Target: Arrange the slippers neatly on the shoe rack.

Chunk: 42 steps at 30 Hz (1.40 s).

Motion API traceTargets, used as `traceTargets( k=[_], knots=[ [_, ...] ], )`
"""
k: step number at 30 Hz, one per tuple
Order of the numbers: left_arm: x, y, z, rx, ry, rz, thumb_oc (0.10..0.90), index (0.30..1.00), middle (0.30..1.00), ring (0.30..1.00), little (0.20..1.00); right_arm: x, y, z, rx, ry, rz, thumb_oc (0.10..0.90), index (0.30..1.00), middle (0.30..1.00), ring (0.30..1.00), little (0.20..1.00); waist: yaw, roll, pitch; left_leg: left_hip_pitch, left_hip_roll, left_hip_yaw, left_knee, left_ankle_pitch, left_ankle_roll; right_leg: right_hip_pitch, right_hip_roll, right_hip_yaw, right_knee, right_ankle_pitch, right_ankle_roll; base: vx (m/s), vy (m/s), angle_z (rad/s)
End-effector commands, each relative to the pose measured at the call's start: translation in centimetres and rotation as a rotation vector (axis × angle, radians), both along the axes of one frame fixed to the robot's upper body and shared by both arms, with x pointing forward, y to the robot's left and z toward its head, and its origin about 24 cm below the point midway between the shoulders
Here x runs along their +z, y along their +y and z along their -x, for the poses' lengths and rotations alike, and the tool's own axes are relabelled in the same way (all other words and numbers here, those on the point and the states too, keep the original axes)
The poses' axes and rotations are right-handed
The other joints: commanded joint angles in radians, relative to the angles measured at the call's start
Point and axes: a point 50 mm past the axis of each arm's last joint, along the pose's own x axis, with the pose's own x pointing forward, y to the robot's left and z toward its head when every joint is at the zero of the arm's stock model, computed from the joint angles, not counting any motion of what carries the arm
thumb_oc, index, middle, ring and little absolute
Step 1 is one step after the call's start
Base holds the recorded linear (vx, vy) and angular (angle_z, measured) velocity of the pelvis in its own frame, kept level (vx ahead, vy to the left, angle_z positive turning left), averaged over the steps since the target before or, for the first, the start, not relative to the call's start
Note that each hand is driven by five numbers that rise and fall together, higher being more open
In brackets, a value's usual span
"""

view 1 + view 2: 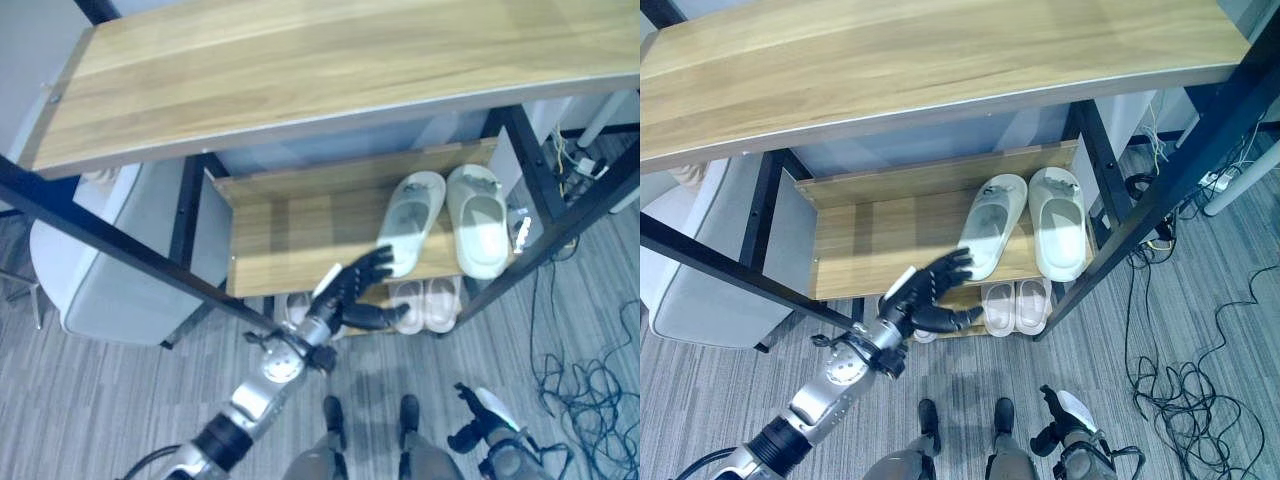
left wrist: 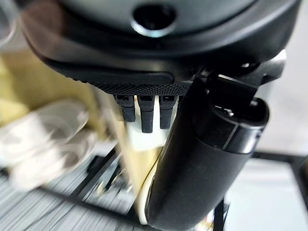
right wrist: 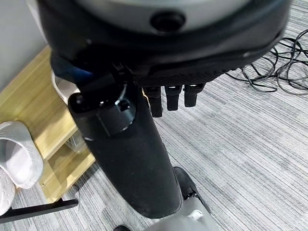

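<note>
Slippers (image 1: 447, 222), a pale pair, lie side by side on the rack (image 1: 290, 240)'s middle shelf toward 3 o'clock; the left one is tilted. Left hand (image 1: 355, 292), fingers spread and holding nothing, hovers at that slipper's heel. Another pair (image 1: 424, 304) sits below. Right hand (image 1: 478, 418) hangs at 5 o'clock, fingers relaxed.

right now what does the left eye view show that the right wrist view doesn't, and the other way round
The left eye view alone shows the left hand, fingers spread and holding nothing, reaching toward the near end of the left pale slipper on the middle shelf, the wide top shelf above, and a pinkish pair on the shelf below. The right wrist view alone shows the right hand from close up, holding nothing, over grey carpet. Both share the wooden shoe rack, pale slippers on it, and loose black cables on the floor.
</note>
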Motion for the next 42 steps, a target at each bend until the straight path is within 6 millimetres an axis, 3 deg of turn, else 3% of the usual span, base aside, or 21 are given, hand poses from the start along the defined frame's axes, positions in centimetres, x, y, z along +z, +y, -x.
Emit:
traceTargets(
  k=[1, 8, 13, 23, 31, 42],
  knots=[
    [5.9, 0.2, -0.8, 0.011, -0.283, 0.101, 0.800, 0.900, 0.900, 0.900, 0.900, 0.6, 0.1, -0.4, 0.053, -0.044, 0.017, 0.800, 0.900, 0.900, 0.900, 0.900, 0.024, -0.035, -0.045, 0.060, 0.042, 0.014, -0.008, -0.052, -0.092, 0.004, -0.067, -0.048, -0.002, -0.083, 0.078, 0.01, -0.001, 0.04],
    [6.9, 2.2, -0.3, 0.065, -0.324, 0.130, 0.800, 0.900, 0.900, 0.900, 0.900, 0.5, 0.2, -0.2, 0.055, -0.034, 0.007, 0.800, 0.900, 0.900, 0.900, 0.900, 0.036, -0.037, -0.050, 0.063, 0.041, 0.011, -0.008, -0.053, -0.092, 0.010, -0.066, -0.054, -0.002, -0.086, 0.076, 0.00, 0.002, 0.04],
    [6.6, 2.2, -0.9, 0.105, -0.314, 0.128, 0.800, 0.900, 0.900, 0.900, 0.900, 0.4, 0.4, -0.3, 0.058, -0.028, 0.001, 0.800, 0.900, 0.900, 0.900, 0.900, 0.035, -0.042, -0.051, 0.060, 0.042, 0.006, -0.008, -0.052, -0.094, 0.010, -0.066, -0.056, -0.002, -0.086, 0.075, 0.00, 0.000, 0.03],
    [5.1, 0.3, -2.7, 0.145, -0.242, 0.098, 0.800, 0.900, 0.900, 0.900, 0.900, 0.5, 0.2, -0.3, 0.049, -0.033, 0.008, 0.800, 0.900, 0.900, 0.900, 0.900, 0.016, -0.058, -0.040, 0.041, 0.043, 0.007, -0.008, -0.048, -0.093, -0.011, -0.067, -0.053, -0.002, -0.077, 0.079, 0.00, 0.000, 0.00],
    [3.2, -1.3, -2.8, 0.111, -0.164, 0.077, 0.800, 0.900, 0.900, 0.900, 0.900, 0.5, -0.1, -0.2, 0.035, -0.036, 0.016, 0.800, 0.900, 0.900, 0.900, 0.900, 0.003, -0.067, -0.037, 0.039, 0.045, 0.016, -0.008, -0.049, -0.091, -0.020, -0.066, -0.044, -0.002, -0.073, 0.079, 0.00, 0.000, 0.00],
    [4.0, -5.1, -2.1, -0.047, -0.175, 0.098, 0.800, 0.900, 0.900, 0.900, 0.900, 0.6, 0.0, -0.4, 0.045, -0.042, 0.025, 0.800, 0.900, 0.900, 0.900, 0.900, -0.011, -0.062, -0.032, 0.043, 0.044, 0.019, -0.008, -0.053, -0.090, -0.022, -0.067, -0.034, -0.002, -0.074, 0.079, 0.00, -0.002, -0.02]
  ],
)
